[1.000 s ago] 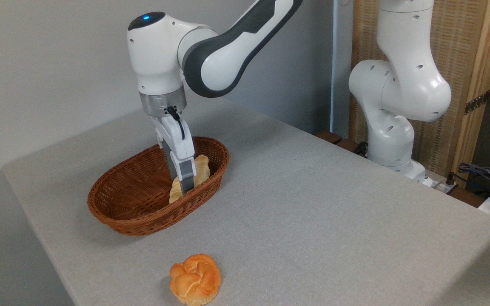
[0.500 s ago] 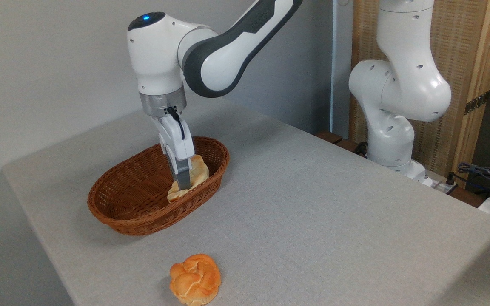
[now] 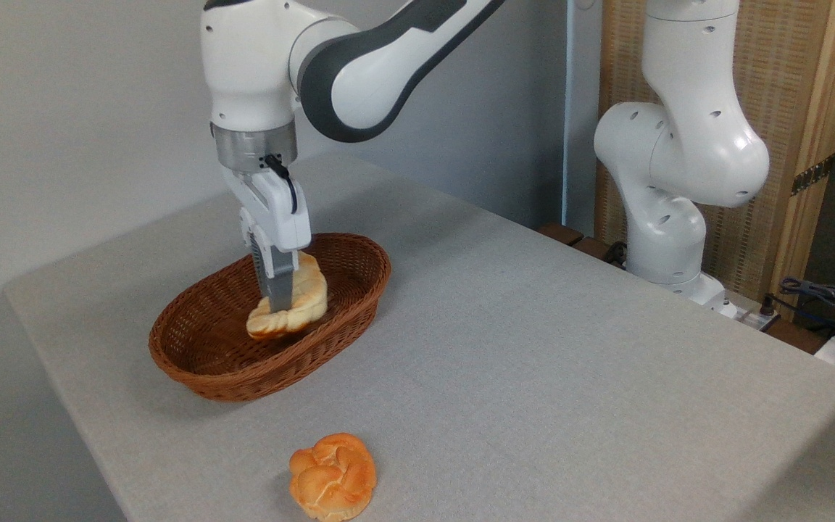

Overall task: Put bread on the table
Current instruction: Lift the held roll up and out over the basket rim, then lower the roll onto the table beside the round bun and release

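1. A table [image 3: 533, 348] covered in light grey woven cloth fills most of the view, with a plain pale wall behind it on the left.
2. On the left part of the table, a brown oval wicker basket [image 3: 207, 362] is seen, its long side running from lower left to upper right.
3. Above the basket, the gripper [image 3: 278, 303] is pointed straight down, hung from a white and dark grey arm [image 3: 359, 80] that reaches in from the upper right.
4. The gripper is closed on the bread [image 3: 288, 310], a pale cream-yellow braided loaf with a lightly browned edge; one grey finger [image 3: 277, 279] is seen pressed across the loaf's near side, while the other finger is hidden behind it.
5. The bread is held within the basket's outline, tilted so that its left end hangs lower. Whether that low end touches the basket floor cannot be told.
6. Near the front edge of the table, well apart from the basket and to its lower right, a rounder orange knotted roll [image 3: 333, 476] lies on the cloth.
7. At the right, behind the table's far edge, the white base column [image 3: 678, 174] of the robot is seen standing before a wooden, woven-panel screen [image 3: 809, 109].
8. At the far right edge, a tangle of cables [image 3: 823, 297] is seen beside the table.
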